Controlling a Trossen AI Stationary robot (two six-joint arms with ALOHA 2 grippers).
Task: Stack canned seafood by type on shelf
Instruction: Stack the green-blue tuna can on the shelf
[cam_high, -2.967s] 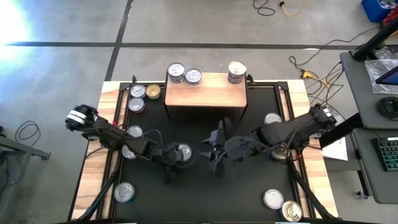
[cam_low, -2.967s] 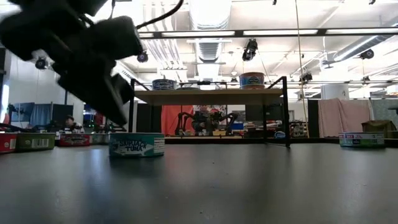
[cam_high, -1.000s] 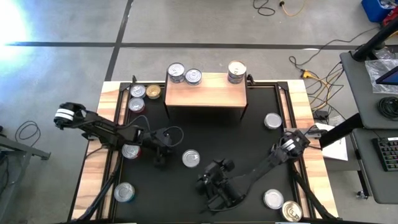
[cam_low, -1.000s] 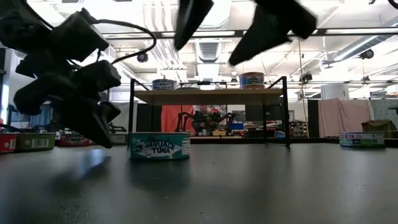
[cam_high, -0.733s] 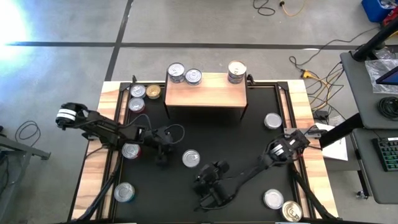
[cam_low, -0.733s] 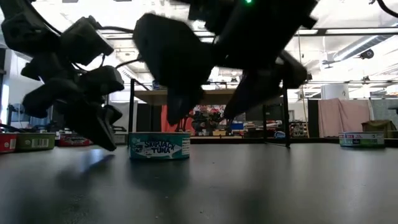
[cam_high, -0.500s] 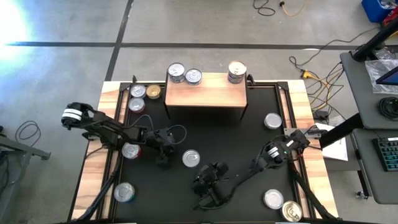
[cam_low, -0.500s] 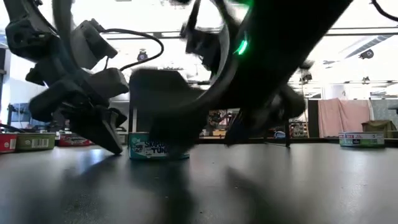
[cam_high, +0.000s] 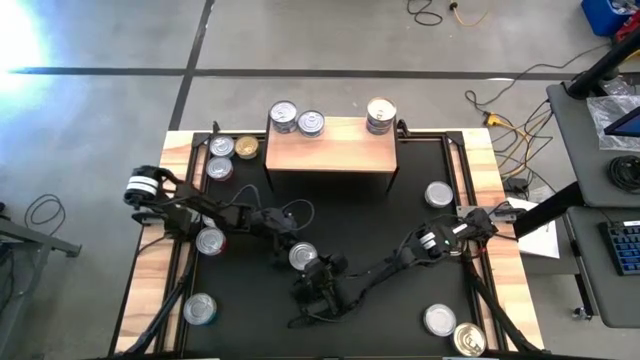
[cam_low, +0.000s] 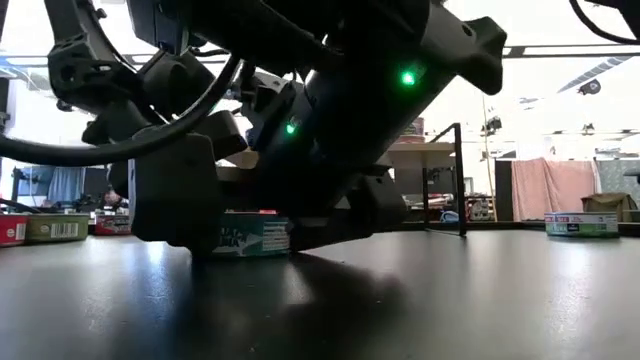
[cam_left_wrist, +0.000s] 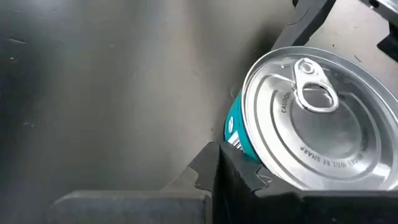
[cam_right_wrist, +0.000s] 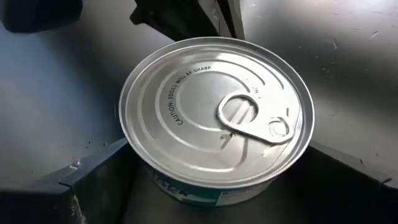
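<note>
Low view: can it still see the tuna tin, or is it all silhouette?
Low view: backlit arms block most of the frame, only a sliver of the tuna tin label shows. Right wrist view: its lid is evenly lit, embossed text readable. High view: window glare top left.

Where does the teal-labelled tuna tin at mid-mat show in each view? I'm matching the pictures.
High view: tuna tin, mid-mat between both grippers.
Low view: teal label under the dark arms.
Left wrist view: right side.
Right wrist view: centre.
Shared landmark: its pull-tab lid.
</note>
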